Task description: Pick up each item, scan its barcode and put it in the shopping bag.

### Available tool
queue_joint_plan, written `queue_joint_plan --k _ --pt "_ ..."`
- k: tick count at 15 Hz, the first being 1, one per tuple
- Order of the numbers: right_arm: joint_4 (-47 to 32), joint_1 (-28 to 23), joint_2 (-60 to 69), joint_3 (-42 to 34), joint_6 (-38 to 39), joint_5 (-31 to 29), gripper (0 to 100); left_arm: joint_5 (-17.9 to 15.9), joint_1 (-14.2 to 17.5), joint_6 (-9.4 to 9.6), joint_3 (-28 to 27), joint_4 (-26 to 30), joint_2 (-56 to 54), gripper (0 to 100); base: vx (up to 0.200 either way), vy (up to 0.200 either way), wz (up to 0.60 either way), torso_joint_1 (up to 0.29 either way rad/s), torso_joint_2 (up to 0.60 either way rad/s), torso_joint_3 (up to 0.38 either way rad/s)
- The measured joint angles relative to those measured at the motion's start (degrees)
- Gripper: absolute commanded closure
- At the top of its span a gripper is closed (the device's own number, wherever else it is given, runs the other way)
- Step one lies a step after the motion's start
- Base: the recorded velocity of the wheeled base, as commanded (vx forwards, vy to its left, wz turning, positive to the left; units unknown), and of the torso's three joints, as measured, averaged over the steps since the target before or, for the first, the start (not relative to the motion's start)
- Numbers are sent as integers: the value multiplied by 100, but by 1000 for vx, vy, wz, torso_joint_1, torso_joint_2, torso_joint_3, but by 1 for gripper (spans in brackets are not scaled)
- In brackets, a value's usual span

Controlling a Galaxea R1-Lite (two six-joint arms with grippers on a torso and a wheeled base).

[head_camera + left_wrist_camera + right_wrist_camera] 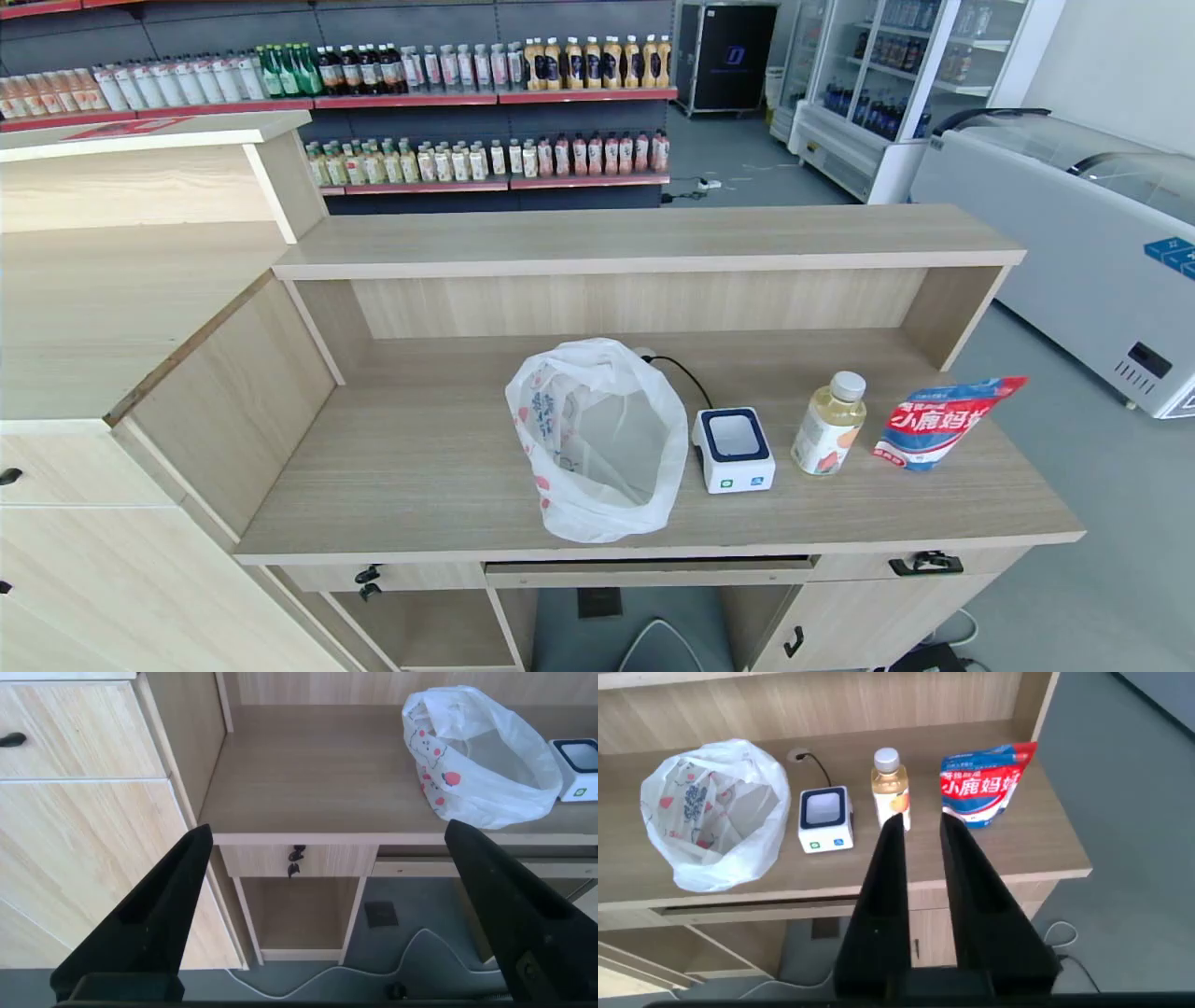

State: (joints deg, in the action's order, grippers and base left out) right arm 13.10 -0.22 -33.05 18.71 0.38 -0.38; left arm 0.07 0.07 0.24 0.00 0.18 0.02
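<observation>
On the wooden counter (pixel 420 467) a white plastic shopping bag (pixel 597 439) stands with its mouth open. Right of it sit a small white barcode scanner (pixel 733 448), an upright bottle of yellow drink with a white cap (pixel 829 425), and a red-and-blue pouch (pixel 938 420) near the right end. My left gripper (pixel 329 829) is open, held low in front of the counter's left part, with the bag (pixel 476 756) off to one side. My right gripper (pixel 922 821) is slightly open and empty, short of the front edge, in line with the bottle (pixel 889 784) and beside the pouch (pixel 982 784).
A raised shelf (pixel 644 238) runs along the back of the counter, with side walls at both ends. The scanner's cable (pixel 677 369) trails behind the bag. A taller counter (pixel 140 280) stands on the left and a chest freezer (pixel 1074 233) on the right.
</observation>
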Motion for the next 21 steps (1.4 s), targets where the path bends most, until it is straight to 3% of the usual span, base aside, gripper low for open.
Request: queue_joint_plan --k 8,11,14,21 --pt "5113 -523 -5730 499 -428 414 0 0 -2 -2 0 -2 0 0 0 0 0 0 0 0" --pt "6361 -642 -7357 452 -563 508 0 0 0 0 0 0 0 0 0 0 0 0 0 0" --pt "6890 -669 -8363 542 -694 546 0 0 0 0 0 0 0 0 0 0 0 0 0 0" --pt "7057 -197 -9364 1326 -560 533 0 0 -2 -2 0 0 0 0 0 0 0 0 0 0"
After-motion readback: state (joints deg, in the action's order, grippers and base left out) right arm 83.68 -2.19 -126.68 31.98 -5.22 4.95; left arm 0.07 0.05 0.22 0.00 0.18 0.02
